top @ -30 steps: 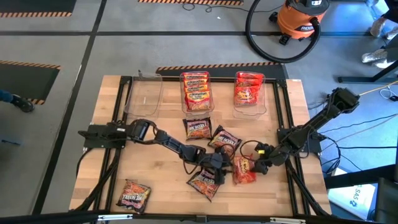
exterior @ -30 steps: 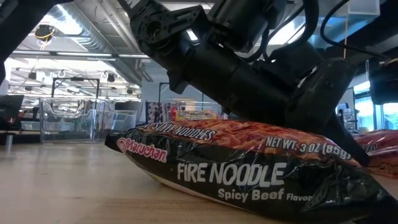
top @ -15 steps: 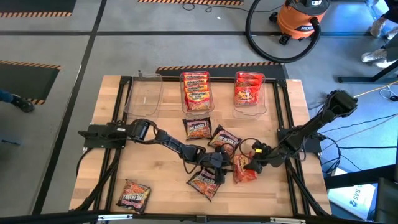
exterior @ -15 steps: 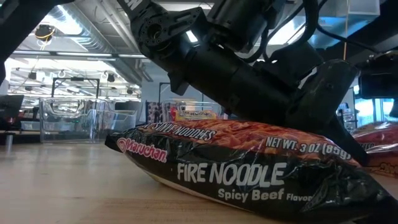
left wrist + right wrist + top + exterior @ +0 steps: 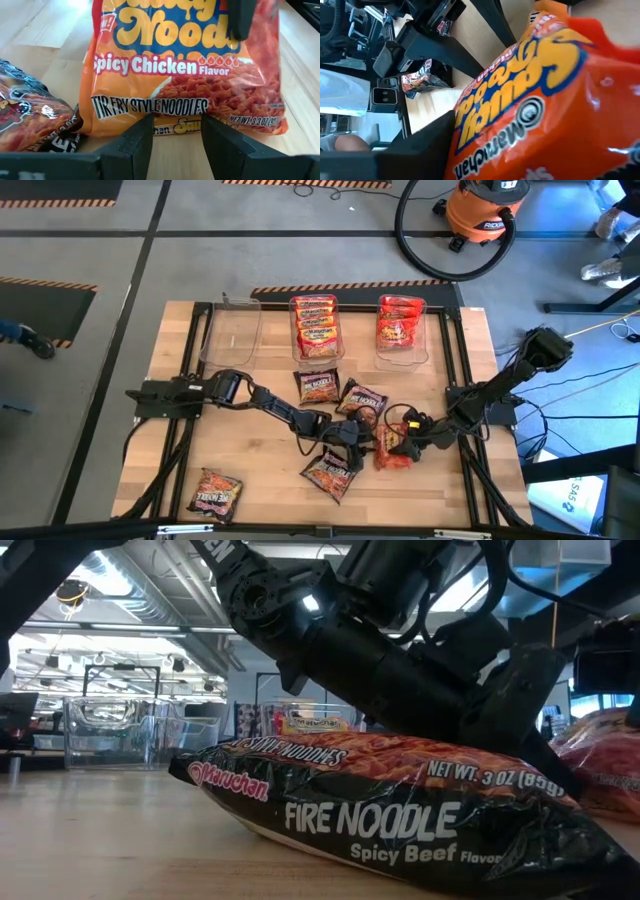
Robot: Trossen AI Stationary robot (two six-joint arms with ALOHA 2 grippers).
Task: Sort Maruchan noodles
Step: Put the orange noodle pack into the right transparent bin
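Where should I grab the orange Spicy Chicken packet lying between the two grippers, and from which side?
Take the orange Spicy Chicken packet by a crimped end edge, coming from the right arm's side, where the right gripper already sits on it. It is tilted up and puffy, so the thin end seam probably pinches best. The left gripper, open, and a dark packet crowd its other side.

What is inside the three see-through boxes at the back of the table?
The left tub looks empty. The middle tub holds stacked orange-yellow packets, the right tub red packets. Lower packets in each stack are covered.
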